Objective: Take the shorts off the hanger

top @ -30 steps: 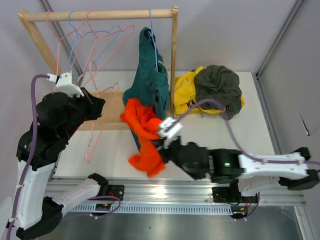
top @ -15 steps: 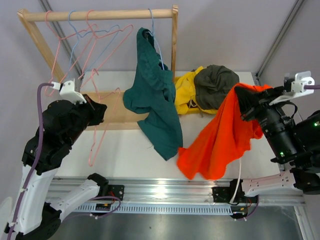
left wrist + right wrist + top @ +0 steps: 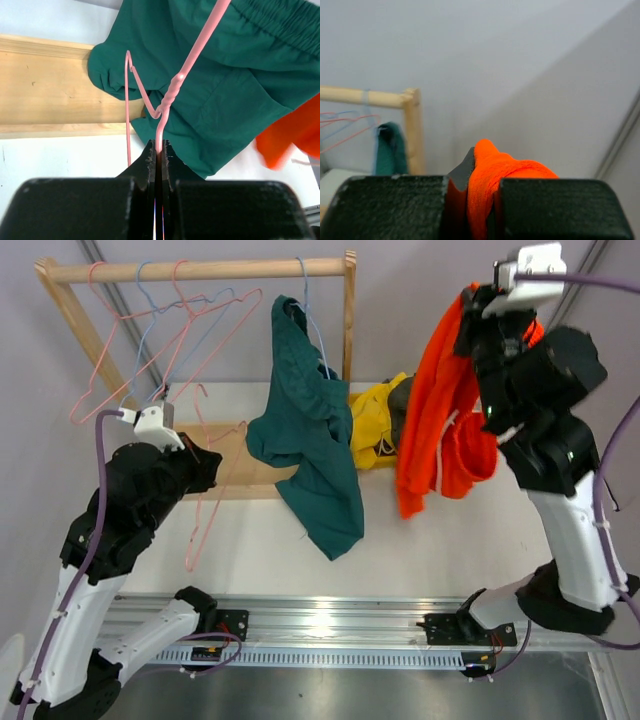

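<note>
1 white table (image 3: 450, 550) | teal shorts (image 3: 305, 430) hanging from wooden rack (image 3: 200, 270) | grey walls (image 3: 400, 300)

Your left arm (image 3: 140, 502) was black around its upper joints and white along its lower links; a purple cable (image 3: 102, 480) ran up it to a white camera block (image 3: 160, 423); your right arm (image 3: 545, 390) matched, with its own white block (image 3: 530, 262) and a small green light (image 3: 490, 412); the fingers (image 3: 149, 161) were matt black, set in a broad black body.
</note>
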